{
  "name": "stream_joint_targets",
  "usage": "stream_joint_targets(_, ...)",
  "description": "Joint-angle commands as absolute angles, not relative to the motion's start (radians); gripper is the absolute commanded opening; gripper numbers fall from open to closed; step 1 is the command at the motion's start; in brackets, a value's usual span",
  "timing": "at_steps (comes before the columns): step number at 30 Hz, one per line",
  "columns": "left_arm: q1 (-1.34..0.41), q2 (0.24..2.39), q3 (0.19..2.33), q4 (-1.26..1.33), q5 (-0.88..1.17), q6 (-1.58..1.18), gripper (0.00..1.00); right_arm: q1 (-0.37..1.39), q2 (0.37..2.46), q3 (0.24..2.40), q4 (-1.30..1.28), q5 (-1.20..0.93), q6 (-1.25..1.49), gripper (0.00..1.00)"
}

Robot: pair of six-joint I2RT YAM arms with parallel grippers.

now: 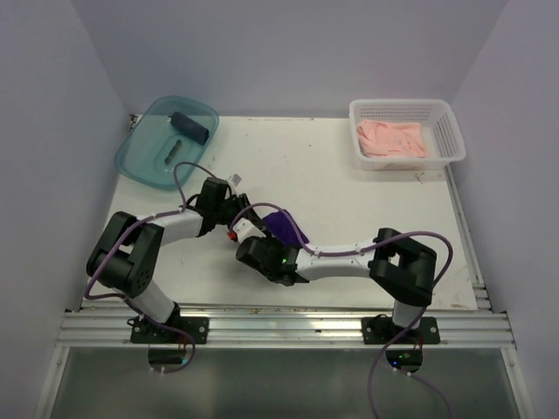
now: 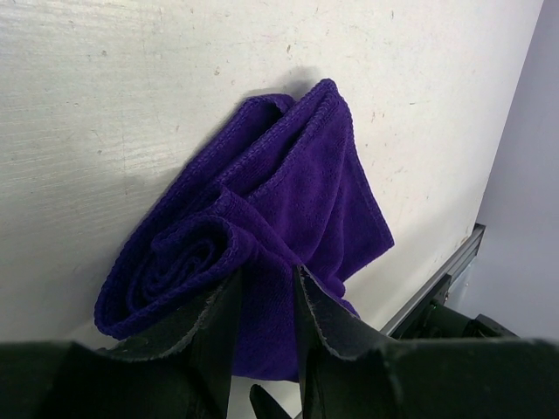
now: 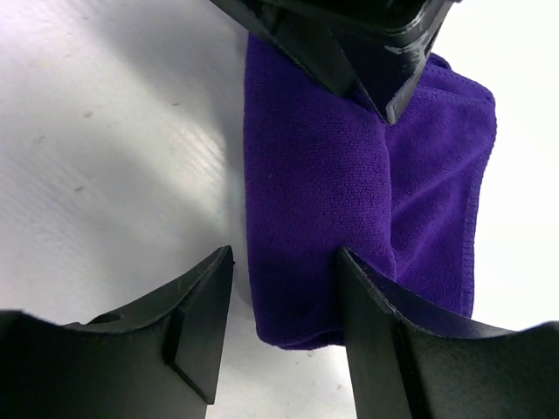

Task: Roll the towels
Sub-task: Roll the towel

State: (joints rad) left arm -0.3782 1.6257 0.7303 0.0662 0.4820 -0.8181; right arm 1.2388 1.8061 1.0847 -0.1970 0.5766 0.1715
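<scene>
The purple towel (image 2: 288, 175) lies on the white table (image 1: 349, 201), in the middle, between the 2 arms. It is partly rolled. 1 end is curled into a loose roll and the rest is folded over in soft layers.

The left gripper (image 2: 266, 288) is pinched on the purple towel. Its 2 black fingers (image 2: 223, 323) are close together, with a fold of the cloth squeezed between them, right beside the curled end.

The right gripper (image 3: 286, 262) comes from the other side, and its fingers are apart. 1 finger is over the bare table and the other is over the cloth. The edge of the purple towel lies in the gap between them. They are not squeezing it.

Far back on the left sits a see-through teal bin (image 1: 122, 157). Inside it is 1 dark blue towel (image 1: 193, 127), rolled up into a short tube. Far back on the right stands a white basket (image 1: 445, 122) with holes in its sides. A pink towel (image 1: 393, 138) lies in it, loose and crumpled, not rolled.
</scene>
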Motion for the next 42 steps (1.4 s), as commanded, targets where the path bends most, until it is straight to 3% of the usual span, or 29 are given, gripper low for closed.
stream_joint_targets(1, -0.382, 1.661, 0.735, 0.002, 0.430, -0.764, 0.34, 1.230, 1.864, 1.094, -0.227, 0.666, 0.195, 0.54)
stream_joint_targets(7, -0.382, 1.637, 0.739, -0.032, 0.430, -0.753, 0.34, 1.201, 1.904, 1.077, -0.215, 0.627, 0.253, 0.49)
stream_joint_targets(11, -0.382, 1.611, 0.750, -0.061, 0.431, -0.739, 0.36, 1.169, 1.904, 1.040, -0.175, 0.583, 0.278, 0.35)
stream_joint_targets(13, -0.382, 1.595, 0.761, -0.072, 0.431, -0.724, 0.37, 1.158, 1.895, 1.031, -0.161, 0.562, 0.276, 0.21)
stream_joint_targets(14, -0.380, 1.592, 0.765, -0.089, 0.426, -0.709, 0.38, 1.155, 1.890, 1.023, -0.153, 0.557, 0.273, 0.09)
stream_joint_targets(16, -0.371, 1.583, 0.776, -0.101, 0.426, -0.695, 0.42, 1.152, 1.870, 1.014, -0.140, 0.532, 0.264, 0.00)
stream_joint_targets(26, -0.262, 1.439, 0.837, -0.187, 0.489, -0.647, 0.77, 1.141, 1.730, 0.930, -0.040, 0.313, 0.281, 0.00)
stream_joint_targets(34, -0.216, 1.362, 0.813, -0.268, 0.465, -0.641, 0.78, 1.005, 1.638, 0.856, 0.075, 0.005, 0.426, 0.00)
stream_joint_targets(42, -0.227, 1.281, 0.638, -0.094, 0.540, -0.735, 0.78, 0.845, 1.620, 0.781, 0.230, -0.336, 0.610, 0.00)
